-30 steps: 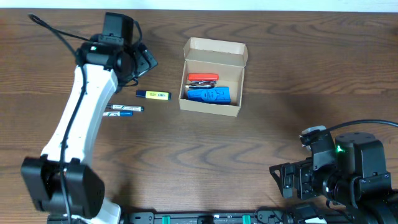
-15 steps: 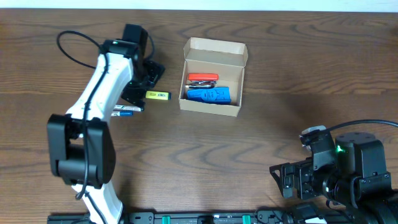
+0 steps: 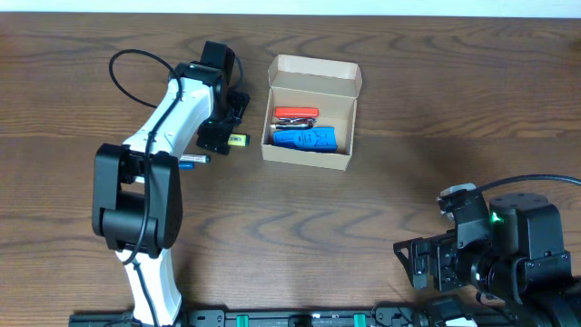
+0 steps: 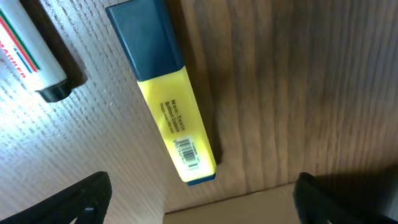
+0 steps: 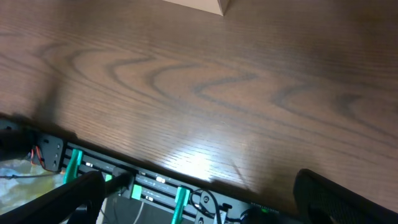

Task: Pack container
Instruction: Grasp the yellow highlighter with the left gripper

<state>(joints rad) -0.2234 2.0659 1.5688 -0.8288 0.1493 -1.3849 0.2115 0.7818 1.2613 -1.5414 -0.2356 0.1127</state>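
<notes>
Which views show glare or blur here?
Right wrist: white glare patch on the table near its front edge. Left wrist: highlighter crisp, wood washed pale on the picture's left side, darker and softer on its right side. Overhead: even light, no hot spots.

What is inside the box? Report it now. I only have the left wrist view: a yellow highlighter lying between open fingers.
Observer: The cardboard box is open, with a red item and a blue item lying inside.
Operator: Now give me the other arm.
Observer: The right gripper is parked open at the table's near right edge, well apart from the box.
</notes>
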